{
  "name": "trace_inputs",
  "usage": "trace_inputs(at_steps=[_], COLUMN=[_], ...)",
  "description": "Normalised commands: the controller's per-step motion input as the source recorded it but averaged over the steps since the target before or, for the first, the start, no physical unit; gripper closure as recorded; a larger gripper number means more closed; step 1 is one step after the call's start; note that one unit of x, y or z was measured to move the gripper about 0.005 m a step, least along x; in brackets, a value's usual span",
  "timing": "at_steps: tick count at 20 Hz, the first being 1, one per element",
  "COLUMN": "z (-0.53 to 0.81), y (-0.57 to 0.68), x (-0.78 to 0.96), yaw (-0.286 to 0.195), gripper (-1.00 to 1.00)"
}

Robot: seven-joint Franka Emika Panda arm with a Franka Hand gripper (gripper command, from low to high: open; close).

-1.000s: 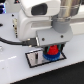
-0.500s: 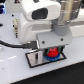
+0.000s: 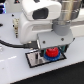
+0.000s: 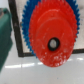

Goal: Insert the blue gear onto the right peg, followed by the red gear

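— How does the red gear [image 3: 50, 53] lie?
— Flat, its hub hole facing up, stacked on the blue gear [image 3: 51, 57] over the black plate [image 3: 34, 61].
— And the arm?
— It stands upright above, wrist pointing down at the bench [image 3: 15, 67]. Whether the jaws pinch the red gear, I cannot tell.

Black plate [image 3: 34, 61]: mostly covered by the red gear [image 3: 50, 53] stacked over the blue gear [image 3: 56, 57]; only its end toward the exterior view's left and some of its right end are bare. Above: gripper [image 3: 50, 50] and arm body fill the space over the gears. Black cable [image 3: 15, 44]: crosses the white bench [image 3: 15, 70] just behind the plate. Bench in front of the plate: open.
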Motion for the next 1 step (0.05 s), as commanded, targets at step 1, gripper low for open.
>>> trace_inputs(at_steps=[1], z=[0.65], y=[0.11], x=[0.0], yaw=[0.0], gripper=[-1.0])
